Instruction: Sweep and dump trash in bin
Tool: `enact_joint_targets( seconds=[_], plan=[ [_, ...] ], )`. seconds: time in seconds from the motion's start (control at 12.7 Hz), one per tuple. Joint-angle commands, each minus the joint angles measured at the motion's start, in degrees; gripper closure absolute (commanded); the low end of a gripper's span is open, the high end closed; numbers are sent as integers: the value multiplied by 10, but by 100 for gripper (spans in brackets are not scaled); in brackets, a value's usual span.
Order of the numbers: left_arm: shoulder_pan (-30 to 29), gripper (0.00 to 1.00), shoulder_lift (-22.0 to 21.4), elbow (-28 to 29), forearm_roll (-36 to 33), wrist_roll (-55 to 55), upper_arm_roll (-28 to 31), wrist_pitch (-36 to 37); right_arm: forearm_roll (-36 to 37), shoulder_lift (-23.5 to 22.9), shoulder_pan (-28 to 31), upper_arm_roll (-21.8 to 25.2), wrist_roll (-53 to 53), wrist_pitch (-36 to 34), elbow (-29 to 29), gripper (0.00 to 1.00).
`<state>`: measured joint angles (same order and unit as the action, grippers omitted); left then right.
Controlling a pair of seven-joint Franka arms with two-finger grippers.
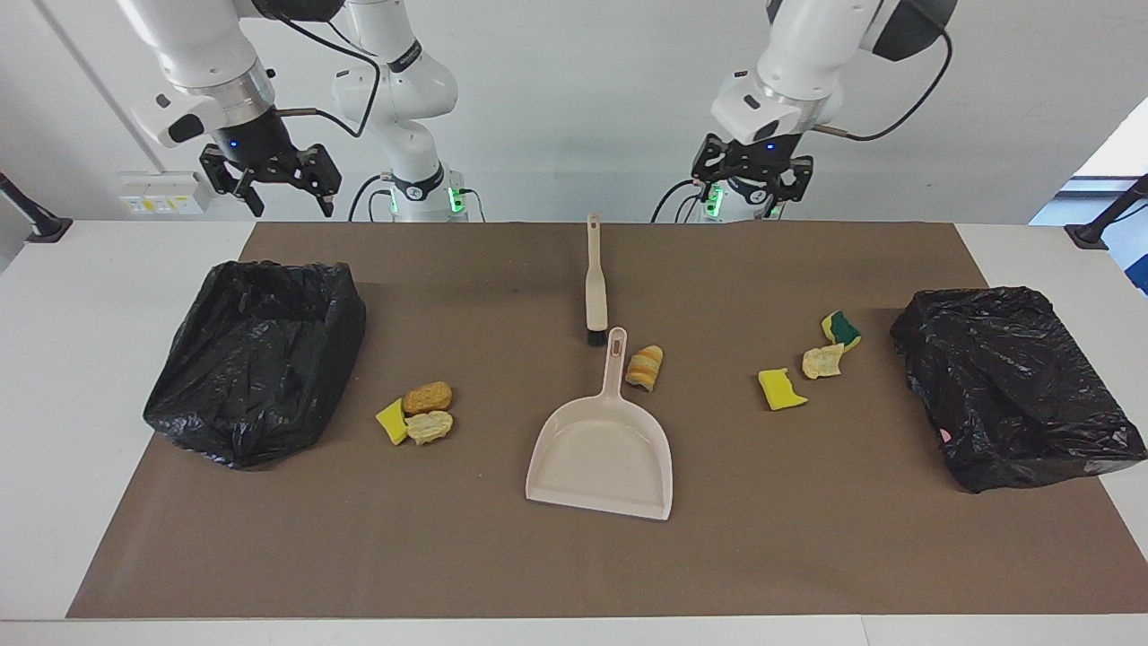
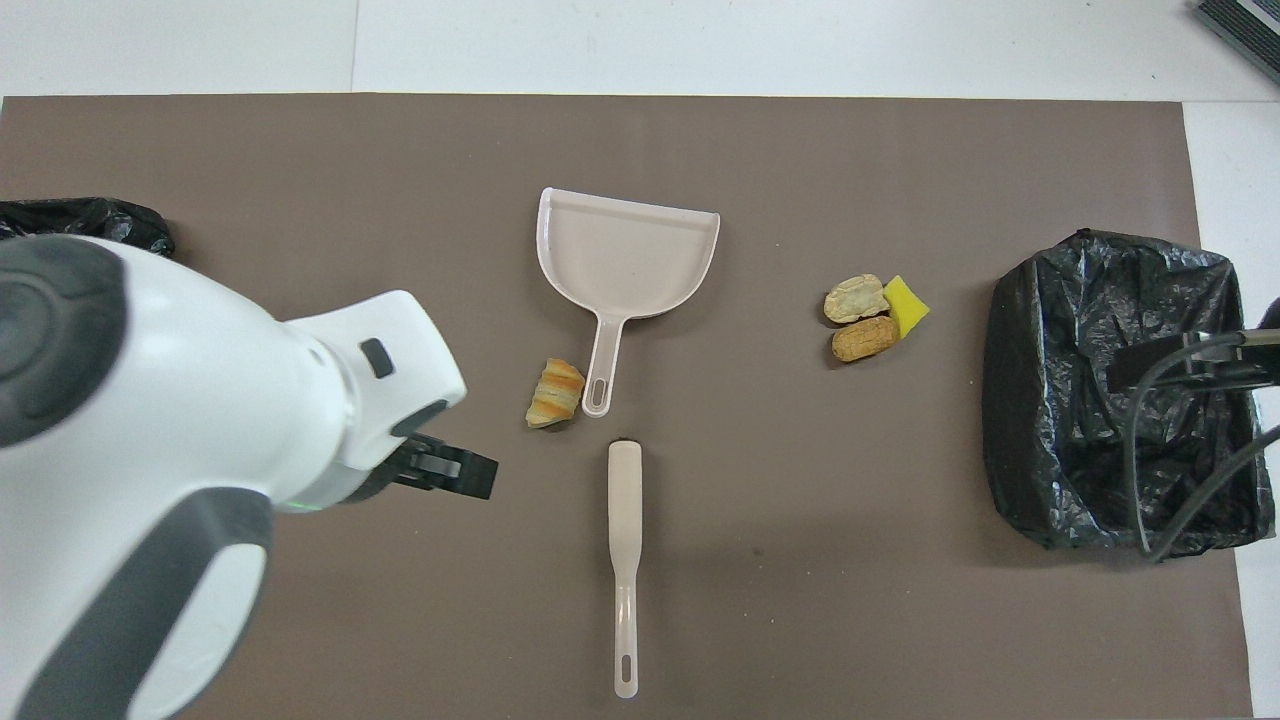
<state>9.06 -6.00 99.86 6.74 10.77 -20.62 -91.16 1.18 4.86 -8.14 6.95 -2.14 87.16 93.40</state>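
Facing view: found nothing swept yet. Trash (image 1: 416,412) lay in three clusters on the brown mat (image 1: 269,556), none inside the dustpan (image 1: 603,458) or either black bin bag (image 1: 256,359). Brush (image 1: 595,289) lay untouched, nearer the robots than the pan. Left gripper (image 1: 752,182) hung empty above the mat's edge, fingers spread; right gripper (image 1: 280,185) likewise, above its bag. Overhead view: saw the bread lump (image 2: 555,393) beside the pan handle, left gripper (image 2: 455,474) over bare mat, whole job ahead.

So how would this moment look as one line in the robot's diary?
left gripper: open, raised | right gripper: open, raised | brush, dustpan: untouched | trash: unswept
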Motion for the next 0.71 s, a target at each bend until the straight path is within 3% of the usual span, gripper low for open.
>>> enact_joint_targets(
  seconds=[0.0, 0.31, 0.63],
  plan=[
    [5, 0, -25, 81, 4, 34, -46, -62, -7, -32, -28, -2, -36, 37, 8, 0],
    [5, 0, -36, 177, 4, 87, -133, -154, -10, -94, -59, -2, -105, 75, -4, 0],
    [6, 0, -20, 259, 4, 123, -192, -248, -43, -138, -67, -2, -122, 99, -13, 0]
  ],
)
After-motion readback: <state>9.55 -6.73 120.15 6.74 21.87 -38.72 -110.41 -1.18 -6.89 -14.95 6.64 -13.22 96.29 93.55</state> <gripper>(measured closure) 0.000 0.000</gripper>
